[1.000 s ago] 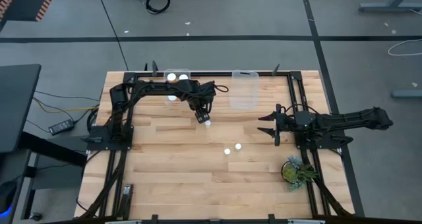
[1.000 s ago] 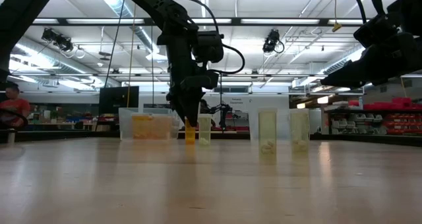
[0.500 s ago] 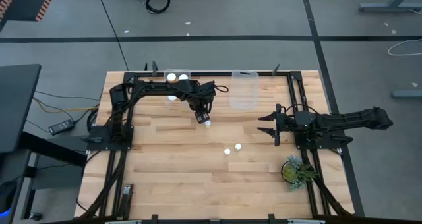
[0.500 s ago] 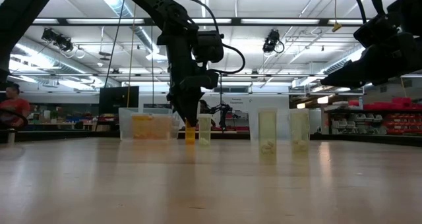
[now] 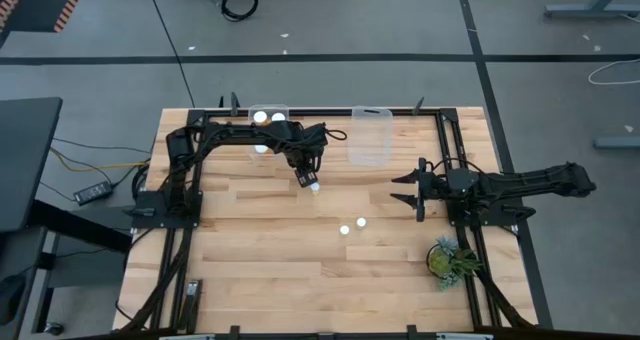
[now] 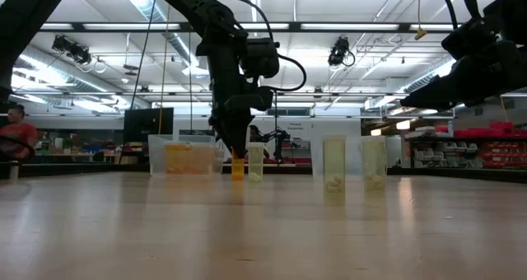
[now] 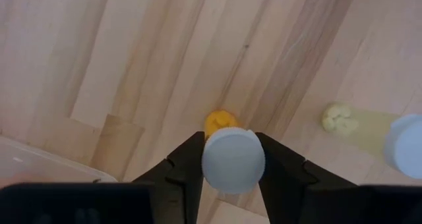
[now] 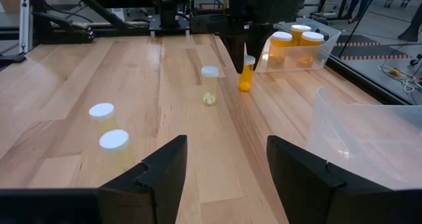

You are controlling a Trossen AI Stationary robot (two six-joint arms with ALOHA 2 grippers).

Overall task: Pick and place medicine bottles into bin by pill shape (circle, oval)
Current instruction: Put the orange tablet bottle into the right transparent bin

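Note:
My left gripper (image 5: 303, 177) hangs over the table's middle, just right of the left bin, and is shut on an orange bottle (image 6: 237, 166) with a white cap (image 7: 233, 160). It also shows in the right wrist view (image 8: 244, 78). A paler bottle (image 5: 314, 188) stands upright on its base close beside it. Two more white-capped bottles (image 5: 345, 230) (image 5: 361, 222) stand nearer the table's middle. My right gripper (image 5: 412, 192) waits open and empty at the right, its fingers wide apart in its wrist view (image 8: 224, 178). My left gripper pinches the bottle's white cap by its rim (image 7: 206, 159) between its two fingers, one on each side. The fingers come from above, pointing down. The bottle hangs upright below them, its base (image 6: 237, 176) at table level; whether it touches the wood I cannot tell.
A clear bin (image 5: 268, 130) at the far left holds several orange bottles (image 8: 297, 43). A second clear bin (image 5: 370, 138) stands at the far middle. A green plant (image 5: 450, 260) sits at the near right. A person (image 6: 15, 132) shows in the room behind.

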